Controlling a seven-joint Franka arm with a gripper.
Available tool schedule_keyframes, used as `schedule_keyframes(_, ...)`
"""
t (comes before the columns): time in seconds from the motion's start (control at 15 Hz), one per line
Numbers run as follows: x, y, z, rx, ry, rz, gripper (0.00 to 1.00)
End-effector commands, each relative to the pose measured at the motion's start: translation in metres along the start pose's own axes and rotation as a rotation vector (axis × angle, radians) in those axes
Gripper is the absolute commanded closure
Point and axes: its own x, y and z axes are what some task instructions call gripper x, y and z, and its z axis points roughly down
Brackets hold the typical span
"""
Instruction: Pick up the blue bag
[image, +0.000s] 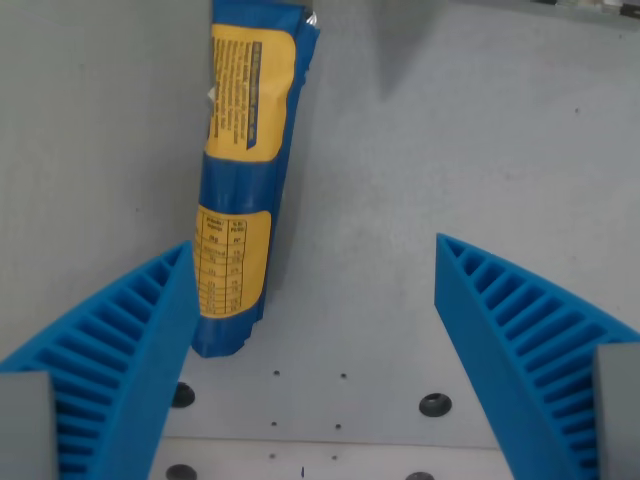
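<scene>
Gripper (314, 290) with the 2 ribbed blue plastic fingers (130, 345) is spread wide apart and holding nothing, hanging over the flat grey metal table (450, 150) with its little screw holes.

The long, narrow blue plastic bag with yellow label panels (245, 170) is lying on the table, stretching away from the gripper toward the top of the wrist view. Its near end sits just inside the finger on the wrist view's left, right next to it, maybe touching, can't really tell from this angle. The other finger is well apart from the bag, with only bare table between them. So the bag is way off-centre in the opening, hugging 1 side.

My read: this is the approach/line-up step, no grasp yet. The bag hasn't been lifted, so the task is barely started.

Next move probably needs a shift toward the wrist view's left and a bit forward, so the fingers straddle the bag's narrow width further along its body rather than clipping the very end. Then lower and squeeze. Otherwise I'd guess the left finger lands on top of the bag or just nudges it sideways.
</scene>
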Motion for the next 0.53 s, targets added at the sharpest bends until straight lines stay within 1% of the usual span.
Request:
schedule_keyframes(0.07,-0.0030,-0.0012,0.0029,0.001,0.087,-0.024,1.00)
schedule_keyframes(0.4,-0.0030,-0.0012,0.0029,0.001,0.087,-0.024,1.00)
schedule_keyframes(0.53,-0.0035,-0.0012,-0.0004,0.001,0.087,-0.024,1.00)
